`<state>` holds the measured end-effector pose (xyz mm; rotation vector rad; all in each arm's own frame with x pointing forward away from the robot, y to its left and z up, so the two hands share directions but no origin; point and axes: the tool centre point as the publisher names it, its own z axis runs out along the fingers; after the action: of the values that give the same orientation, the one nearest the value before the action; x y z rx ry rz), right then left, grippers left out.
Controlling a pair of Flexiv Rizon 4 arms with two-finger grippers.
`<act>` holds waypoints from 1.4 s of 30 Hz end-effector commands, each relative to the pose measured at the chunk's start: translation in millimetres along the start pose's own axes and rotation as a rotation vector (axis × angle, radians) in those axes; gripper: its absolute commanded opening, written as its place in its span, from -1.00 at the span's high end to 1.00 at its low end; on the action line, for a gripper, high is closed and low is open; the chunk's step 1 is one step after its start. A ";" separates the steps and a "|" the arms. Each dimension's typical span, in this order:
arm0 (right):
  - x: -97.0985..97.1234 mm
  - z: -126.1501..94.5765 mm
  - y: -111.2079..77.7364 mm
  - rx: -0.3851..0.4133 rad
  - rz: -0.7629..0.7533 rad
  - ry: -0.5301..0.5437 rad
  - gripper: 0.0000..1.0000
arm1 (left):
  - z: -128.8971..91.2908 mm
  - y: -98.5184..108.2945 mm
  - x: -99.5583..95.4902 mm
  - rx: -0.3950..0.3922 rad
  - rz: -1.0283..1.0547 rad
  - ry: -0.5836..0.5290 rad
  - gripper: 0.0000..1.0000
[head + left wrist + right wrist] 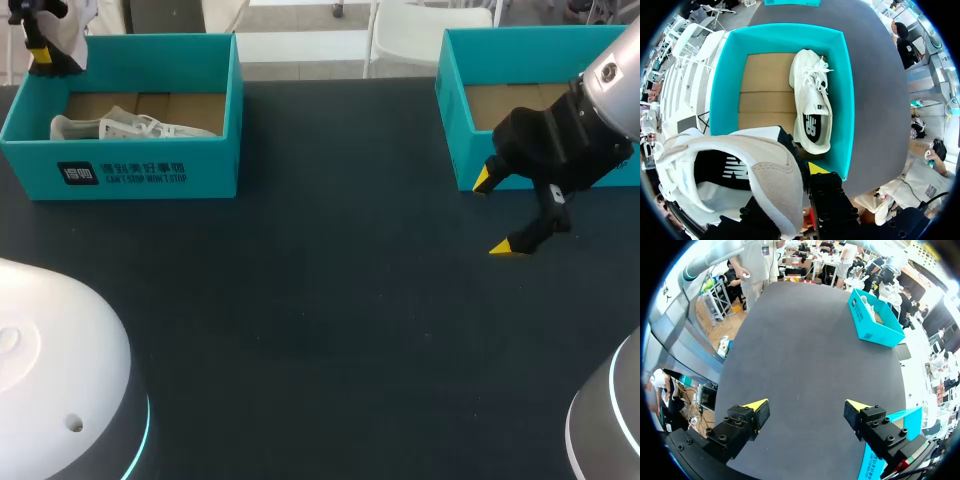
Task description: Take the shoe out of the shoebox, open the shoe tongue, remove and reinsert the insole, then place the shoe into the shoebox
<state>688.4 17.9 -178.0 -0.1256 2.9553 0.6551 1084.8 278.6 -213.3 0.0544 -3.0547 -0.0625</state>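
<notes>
A white sneaker (740, 170) with a pale suede heel hangs in the left gripper (42, 48) at the upper left corner of the head view, raised over the far corner of the left shoebox (150, 165). The fingers are clamped on the shoe's heel end (only one yellow tip shows beside it in the wrist view). A second sneaker (130, 127), also white, sits upright on its sole inside that teal box, along the near wall. At the upper right, the right gripper (497, 213) hovers over the dark table (320, 330), fingers spread wide and holding nothing, just in front of the right shoebox (455, 120).
</notes>
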 end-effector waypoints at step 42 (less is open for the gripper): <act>-2.4 1.8 0.9 0.002 0.001 0.004 -1.00 | -39.9 40.0 -27.2 -0.093 1.611 0.192 1.00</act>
<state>688.5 17.9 -178.0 -0.1255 2.9554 0.6551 1106.9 314.7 -177.9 -1.7485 -2.3564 -0.2088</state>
